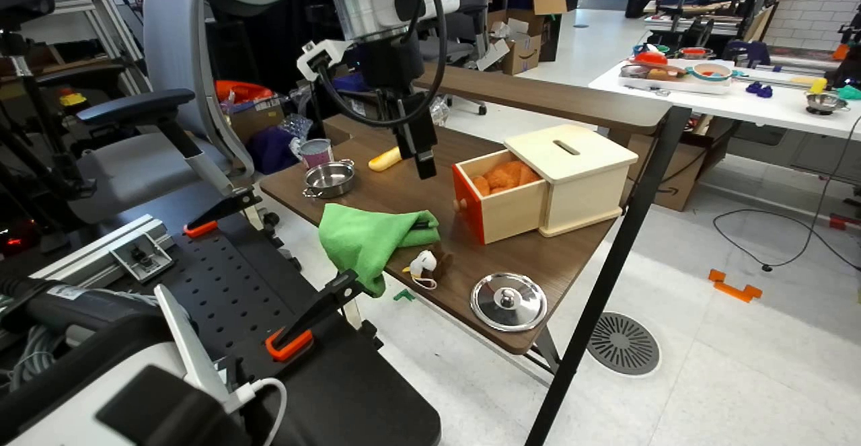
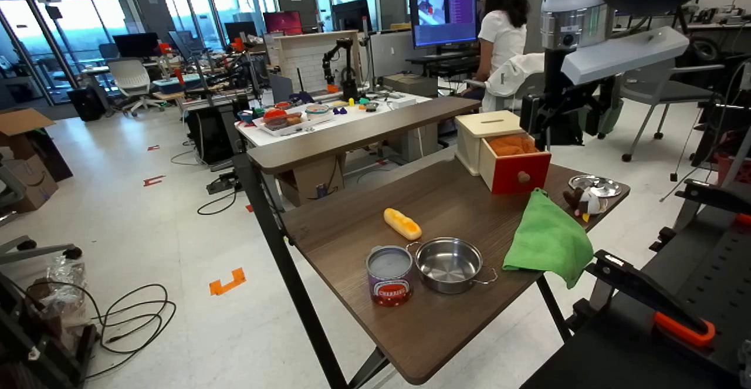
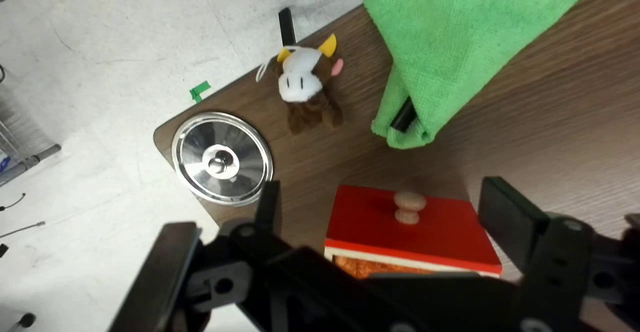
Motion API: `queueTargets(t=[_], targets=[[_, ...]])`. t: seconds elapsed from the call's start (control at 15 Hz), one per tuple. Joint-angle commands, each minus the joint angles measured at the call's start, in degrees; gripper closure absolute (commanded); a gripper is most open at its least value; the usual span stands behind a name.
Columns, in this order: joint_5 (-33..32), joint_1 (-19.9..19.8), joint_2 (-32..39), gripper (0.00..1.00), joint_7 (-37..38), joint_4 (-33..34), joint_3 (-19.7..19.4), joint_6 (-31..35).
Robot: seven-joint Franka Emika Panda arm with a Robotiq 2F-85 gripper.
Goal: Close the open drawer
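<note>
The drawer (image 1: 469,207) has a red-orange front with a round wooden knob and is pulled well out of the pale wooden box (image 1: 585,187). Its front (image 2: 507,176) and the box (image 2: 468,142) also show in an exterior view. Orange fluffy stuff (image 1: 508,175) lies inside it. My gripper (image 1: 416,143) hangs above the table near the drawer's front, also seen in an exterior view (image 2: 564,122). In the wrist view the gripper (image 3: 390,204) is open, its fingers wide apart and empty. The drawer front (image 3: 367,217) and knob (image 3: 409,207) appear below, between the fingers.
A green cloth (image 1: 366,237), a cow toy (image 1: 425,266) and a metal lid (image 1: 509,302) lie before the drawer. A metal pot (image 2: 449,266), a cherries can (image 2: 390,277) and a yellow bread-like piece (image 2: 402,223) stand farther along. A raised brown shelf (image 1: 538,93) runs behind.
</note>
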Motion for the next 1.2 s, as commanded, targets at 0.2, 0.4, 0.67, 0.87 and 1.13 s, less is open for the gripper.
queueTargets(t=[0.2, 0.4, 0.67, 0.87, 1.13], targets=[[-8.5, 8.8, 6.5, 0.0, 15.3, 1.6, -10.5, 10.5], [-9.5, 13.3, 10.6, 0.0, 19.5, 2.1, -15.2, 13.8], [-5.7, 15.6, 14.8, 0.0, 19.4, 2.8, -17.0, 16.1], [-2.7, 16.3, 17.2, 0.0, 18.2, 3.6, -17.2, 18.3], [4.5, 15.7, 19.4, 0.0, 15.2, 5.2, -15.9, 21.4]])
